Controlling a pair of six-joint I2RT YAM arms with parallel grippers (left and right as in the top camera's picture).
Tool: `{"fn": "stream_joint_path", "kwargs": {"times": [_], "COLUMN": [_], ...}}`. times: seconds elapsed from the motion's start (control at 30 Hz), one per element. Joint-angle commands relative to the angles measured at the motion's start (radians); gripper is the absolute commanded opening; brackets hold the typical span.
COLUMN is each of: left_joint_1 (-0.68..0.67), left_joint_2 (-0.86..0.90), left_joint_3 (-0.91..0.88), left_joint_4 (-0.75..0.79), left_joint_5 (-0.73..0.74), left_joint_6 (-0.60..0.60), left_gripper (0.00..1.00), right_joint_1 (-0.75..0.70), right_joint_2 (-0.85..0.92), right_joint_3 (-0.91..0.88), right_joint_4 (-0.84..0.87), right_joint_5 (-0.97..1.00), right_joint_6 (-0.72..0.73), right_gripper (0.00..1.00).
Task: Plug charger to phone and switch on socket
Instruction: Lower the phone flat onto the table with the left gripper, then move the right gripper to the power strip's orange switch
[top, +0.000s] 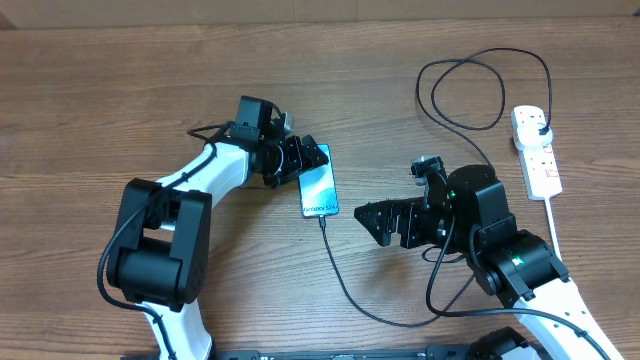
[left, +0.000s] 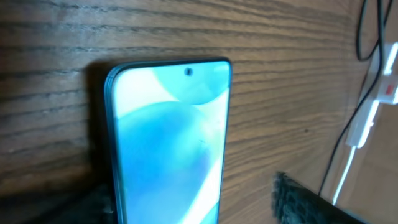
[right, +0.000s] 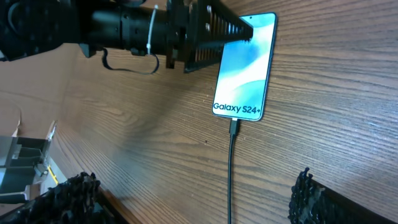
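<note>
step: charger (top: 345, 285) tip looks seated in phone (top: 320, 182) | left tool (top: 299, 165) apart, straddling phone | right tool (top: 371, 224) apart, empty | next: you press the socket (top: 537, 150) switch, a small target

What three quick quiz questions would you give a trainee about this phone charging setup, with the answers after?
1. True or false: the charger has its tip in the bottom port of the phone.
2. The right gripper is: A open and empty; B shut on the charger; C shut on the phone.
3. Fill in: the charger's other plug sits in the ___.

Key: 1 true; 2 A; 3 socket.
</note>
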Motion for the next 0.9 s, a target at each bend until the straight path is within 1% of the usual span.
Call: {"fn": "stream_joint_path", "kwargs": {"times": [0.0,0.2,0.3,0.4,0.53,0.67,0.77,0.87], "left_joint_1": [0.009,0.055,0.069,0.069,0.054,0.025,0.001,-0.018], "left_joint_2": [0.032,0.011,-0.029,-0.093,-0.217,-0.348,-0.419,-0.463], "left_joint_3": [-0.027,-0.011,0.012,0.037,0.055,0.055,0.055,0.055], "left_joint_4": [-0.057,-0.152,-0.214,-0.261,-0.301,-0.324,-0.349,-0.378], "left_joint_5": [-0.138,-0.146,-0.147,-0.147,-0.169,-0.206,-0.212,-0.217], "left_joint_6": [0.004,0.008,0.055,0.113,0.156,0.213,0.262,0.277], "left_gripper": [1.00,1.00,1.00,1.00,1.00,1.00,1.00,1.00], "right_joint_1": [-0.004,-0.005,-0.024,-0.084,-0.251,-0.461,-0.596,-0.700], "right_joint_2": [-0.010,-0.011,-0.011,-0.010,-0.009,0.021,0.093,0.204], "right_joint_3": [0.005,0.017,0.034,0.053,0.073,0.107,0.146,0.203], "right_joint_4": [-0.004,-0.016,-0.029,-0.053,-0.044,-0.025,-0.010,-0.006], "right_joint_5": [0.012,0.070,0.132,0.221,0.253,0.252,0.253,0.253], "right_joint_6": [-0.008,-0.008,-0.007,-0.007,-0.008,-0.012,-0.042,-0.040], "right_gripper": [1.00,1.00,1.00,1.00,1.00,1.00,1.00,1.00]}}
